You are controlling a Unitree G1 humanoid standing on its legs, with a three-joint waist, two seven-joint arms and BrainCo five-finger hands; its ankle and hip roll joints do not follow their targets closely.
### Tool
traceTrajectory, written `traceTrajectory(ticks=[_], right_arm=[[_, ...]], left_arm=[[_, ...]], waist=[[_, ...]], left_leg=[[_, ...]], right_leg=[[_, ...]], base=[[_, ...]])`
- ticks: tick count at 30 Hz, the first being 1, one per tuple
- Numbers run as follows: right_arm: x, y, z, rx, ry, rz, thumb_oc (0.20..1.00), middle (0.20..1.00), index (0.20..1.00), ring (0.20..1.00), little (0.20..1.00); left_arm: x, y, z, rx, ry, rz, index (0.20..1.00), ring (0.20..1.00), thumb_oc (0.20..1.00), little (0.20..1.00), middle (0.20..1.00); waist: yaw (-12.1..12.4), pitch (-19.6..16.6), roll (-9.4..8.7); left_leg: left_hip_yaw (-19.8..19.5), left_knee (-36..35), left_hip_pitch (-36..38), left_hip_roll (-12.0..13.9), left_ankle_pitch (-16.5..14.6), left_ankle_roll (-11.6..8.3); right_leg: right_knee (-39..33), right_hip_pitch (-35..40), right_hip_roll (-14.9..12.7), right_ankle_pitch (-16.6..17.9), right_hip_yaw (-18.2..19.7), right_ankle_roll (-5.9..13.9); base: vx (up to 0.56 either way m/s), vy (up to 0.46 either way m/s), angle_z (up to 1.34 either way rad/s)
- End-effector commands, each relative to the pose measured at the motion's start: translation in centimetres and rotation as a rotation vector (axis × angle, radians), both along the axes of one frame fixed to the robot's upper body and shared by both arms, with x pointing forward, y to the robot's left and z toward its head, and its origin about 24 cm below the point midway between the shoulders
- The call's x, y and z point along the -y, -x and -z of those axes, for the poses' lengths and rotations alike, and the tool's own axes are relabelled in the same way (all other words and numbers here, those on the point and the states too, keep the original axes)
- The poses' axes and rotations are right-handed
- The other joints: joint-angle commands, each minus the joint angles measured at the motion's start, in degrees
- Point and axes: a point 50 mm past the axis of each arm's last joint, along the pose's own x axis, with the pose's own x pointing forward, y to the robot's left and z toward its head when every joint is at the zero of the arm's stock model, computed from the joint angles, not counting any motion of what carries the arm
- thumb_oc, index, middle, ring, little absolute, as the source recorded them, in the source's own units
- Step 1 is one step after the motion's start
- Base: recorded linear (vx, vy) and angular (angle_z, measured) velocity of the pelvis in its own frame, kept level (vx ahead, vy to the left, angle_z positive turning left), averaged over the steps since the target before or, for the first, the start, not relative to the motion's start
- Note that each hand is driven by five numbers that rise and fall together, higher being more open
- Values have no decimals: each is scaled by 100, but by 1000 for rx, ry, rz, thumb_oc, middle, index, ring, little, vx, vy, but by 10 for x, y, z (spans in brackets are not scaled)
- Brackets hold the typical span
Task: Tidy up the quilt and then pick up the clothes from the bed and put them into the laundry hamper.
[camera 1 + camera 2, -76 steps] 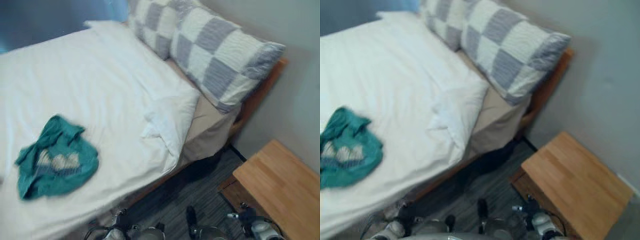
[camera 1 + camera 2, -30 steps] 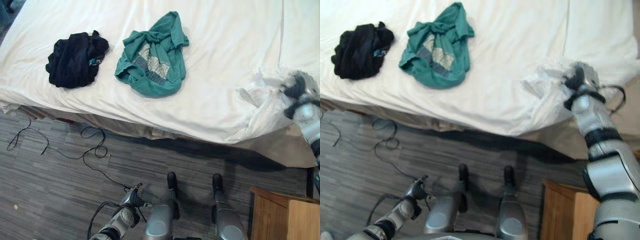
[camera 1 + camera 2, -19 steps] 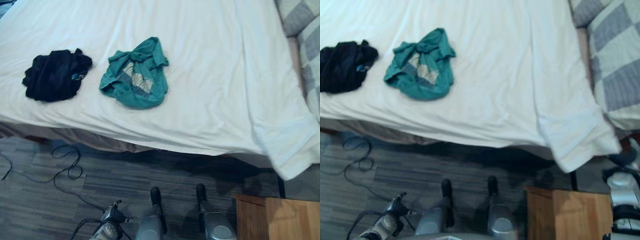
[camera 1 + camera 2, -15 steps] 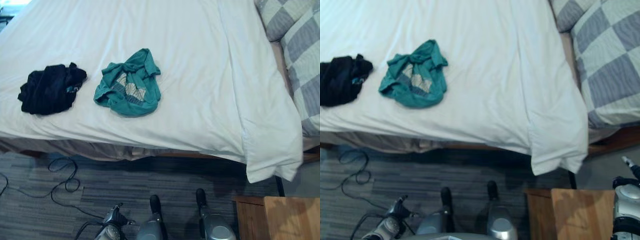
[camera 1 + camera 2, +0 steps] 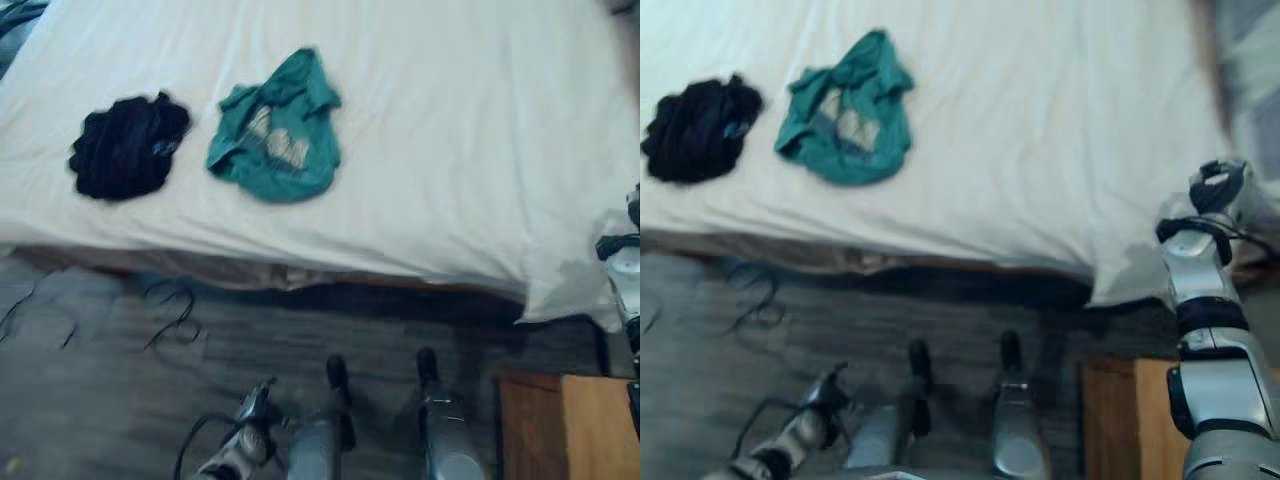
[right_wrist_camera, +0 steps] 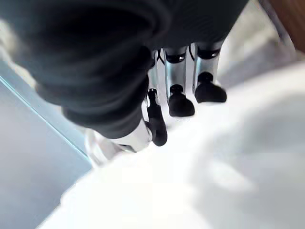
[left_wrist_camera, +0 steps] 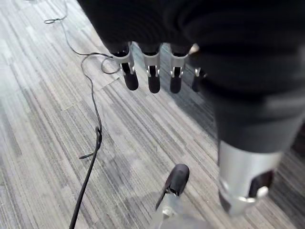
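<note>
White quilt (image 5: 430, 150) covers the bed; crumpled teal shirt (image 5: 276, 130) at 11 o'clock, black garment (image 5: 128, 146) beside it. Right hand (image 5: 1210, 190) at quilt's 3 o'clock corner, fingers (image 6: 181, 102) curled on cloth. Left hand (image 7: 157, 28) relaxed over floor.

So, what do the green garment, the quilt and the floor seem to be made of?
Green garment: soft knit fabric, probably cotton; it lies crumpled in limp folds.
Quilt: matte white woven cloth, gently creased.
Floor: grey striped covering, likely carpet tile or vinyl; unclear.
</note>
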Motion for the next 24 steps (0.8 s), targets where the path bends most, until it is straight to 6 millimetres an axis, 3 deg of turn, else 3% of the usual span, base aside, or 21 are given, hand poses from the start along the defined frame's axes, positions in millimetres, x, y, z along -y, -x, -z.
traceTrajectory(ticks=[1,2,3,4,5,6,8,10,11,12,13,14,17,20,21,22,23,24], right_arm=[[-13,6,37,-87,-54,-53,200,200,200,200,200],[-22,21,72,-161,-99,-68,200,200,200,200,200],[-22,22,72,-162,-100,-68,200,200,200,200,200],[-30,37,101,-221,-146,-81,200,200,200,200,200],[-44,69,149,-349,-235,-90,200,200,200,200,200],[-45,70,150,-351,-236,-90,200,200,200,200,200],[-66,119,209,-570,-364,-104,200,200,200,200,200],[-82,153,240,-705,-463,-97,200,200,200,200,200],[-90,166,251,-759,-501,-98,200,200,200,200,200],[-90,166,251,-759,-502,-98,200,200,200,200,200],[-106,192,271,-885,-561,-114,200,200,200,200,200],[-111,202,278,-937,-583,-120,1000,1000,1000,1000,1000],[-126,224,292,-1065,-637,-143,1000,1000,1000,1000,1000],[-129,211,289,-1053,-627,-183,1000,1000,1000,1000,1000],[-130,207,288,-1046,-618,-197,1000,1000,1000,1000,1000],[-131,203,287,-1043,-614,-213,1000,1000,1000,1000,1000],[-132,196,285,-1028,-599,-247,1000,1000,1000,1000,1000],[-132,196,285,-1028,-599,-247,1000,1000,1000,1000,1000]], left_arm=[[-15,-1,-2,3,-56,-61,1000,1000,1000,1000,1000],[-17,1,-1,9,-57,-101,1000,1000,1000,1000,1000],[-18,1,-1,8,-58,-100,1000,1000,1000,1000,1000],[-20,3,-1,12,-57,-149,1000,1000,1000,1000,1000],[-25,9,2,-1,-76,-194,1000,1000,1000,1000,1000],[-25,10,2,-3,-78,-194,1000,1000,1000,1000,1000],[-30,17,4,-25,-103,-188,1000,1000,1000,1000,1000],[-31,13,1,-10,-102,-184,1000,1000,1000,1000,1000],[-33,11,0,-3,-102,-185,1000,1000,1000,1000,1000],[-33,12,0,-4,-103,-185,1000,1000,1000,1000,1000],[-33,6,-3,18,-97,-174,1000,1000,1000,1000,1000],[-32,3,-4,23,-97,-162,1000,1000,1000,1000,1000],[-32,-5,-8,27,-107,-121,1000,1000,1000,1000,1000],[-35,-6,-8,13,-107,-134,1000,1000,1000,1000,1000],[-36,-3,-7,2,-106,-139,1000,1000,1000,1000,1000],[-36,0,-5,-11,-104,-148,1000,1000,1000,1000,1000],[-38,4,-3,-32,-104,-154,1000,1000,1000,1000,1000],[-38,4,-3,-32,-104,-154,1000,1000,1000,1000,1000]], waist=[[13,440,-390],[-36,449,-410],[-28,432,-416],[-77,430,-445],[-144,391,-491],[-143,383,-496],[-245,226,-634],[-325,105,-721],[-343,42,-767],[-341,47,-773],[-382,-70,-868],[-391,-111,-904],[-394,-212,-970],[-384,-162,-1009],[-380,-160,-981],[-401,-182,-952],[-461,-184,-913],[-455,-198,-911]], left_leg=[[-35,603,452,313,-883,-327],[-28,660,483,312,-947,-321],[-26,656,464,313,-928,-321],[-28,673,487,312,-956,-312],[-38,652,542,303,-1005,-291],[-39,649,545,302,-1005,-290],[26,528,768,232,-1080,-252],[73,419,943,161,-1116,-227],[74,370,1015,121,-1132,-203],[76,360,1031,117,-1128,-201],[113,209,1201,42,-1139,-163],[140,136,1285,8,-1139,-146],[144,-22,1481,-76,-1170,-65],[300,-23,1602,-81,-1221,-5],[342,-23,1615,-53,-1213,0],[369,-23,1623,-41,-1210,-6],[372,-23,1652,-37,-1223,13],[379,-23,1635,-32,-1215,10]], right_leg=[[535,52,-86,-886,109,246],[540,105,-90,-931,101,243],[522,91,-88,-904,104,240],[486,124,-94,-894,98,242],[434,186,-101,-878,85,249],[429,192,-103,-878,83,250],[259,430,-165,-797,80,306],[93,581,-238,-704,88,373],[34,640,-270,-647,100,398],[23,655,-273,-644,101,401],[-84,765,-331,-534,136,482],[-103,804,-350,-497,158,524],[45,810,-384,-410,188,645],[531,681,-425,-179,2,711],[718,648,-391,-258,-119,696],[867,629,-268,-332,-124,680],[952,646,64,-623,-8,569],[940,630,71,-606,-3,564]], base=[[31,21,8],[0,0,0],[19,24,4],[18,39,-1],[27,42,2],[38,56,5],[61,89,5],[46,154,4],[30,102,-2],[41,137,-12],[3,177,-7],[-4,236,-6],[-14,144,-21],[-57,105,-9],[-69,66,-23],[-40,92,-17],[-19,59,-12],[-5,37,-4]])
